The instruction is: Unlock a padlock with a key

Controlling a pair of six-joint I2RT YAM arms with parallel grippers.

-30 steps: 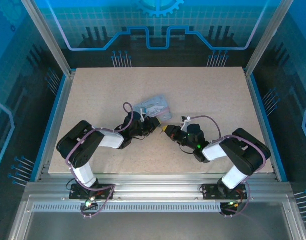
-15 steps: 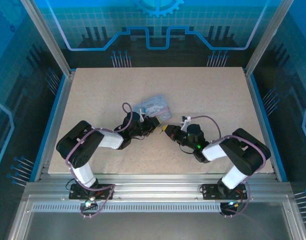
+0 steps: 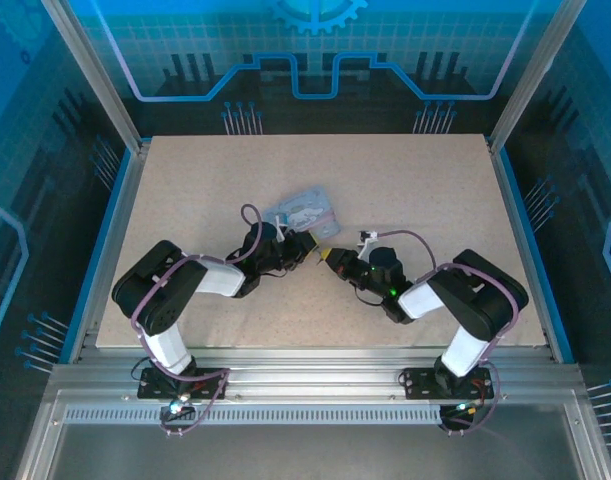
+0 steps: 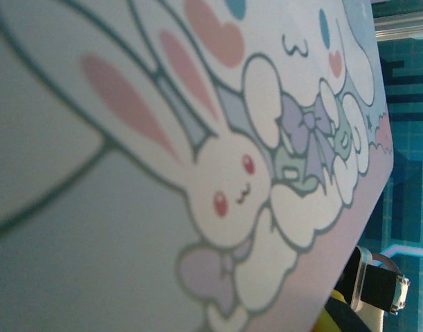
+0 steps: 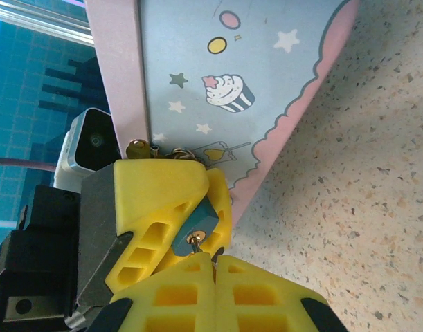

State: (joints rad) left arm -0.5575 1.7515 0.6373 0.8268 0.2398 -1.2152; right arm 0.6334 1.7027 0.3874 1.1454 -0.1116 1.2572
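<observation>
The padlock [image 5: 205, 216], small and dark teal, sits clamped between the yellow fingers [image 5: 156, 197] of my left gripper [image 3: 307, 250], keyhole facing my right gripper. My right gripper [image 5: 212, 261] is shut on the thin silvery key [image 5: 198, 246], and the key's tip sits in the brass keyhole. In the top view my right gripper [image 3: 330, 258] meets the left one nose to nose at mid-table. Most of the key is hidden between the right fingertips.
The pale blue cartoon tin [image 3: 303, 210] lies just behind both grippers, and its printed lid [image 4: 197, 138] is close to the left wrist camera. Small brass loops [image 5: 138, 146] show at the tin's edge [image 5: 121, 83]. Speckled tabletop [image 5: 363, 207] lies to the right.
The right arm has edged a little left and toward the back, closing on the left gripper. The tin and left gripper have shifted slightly toward the back. Both grips are unchanged.
</observation>
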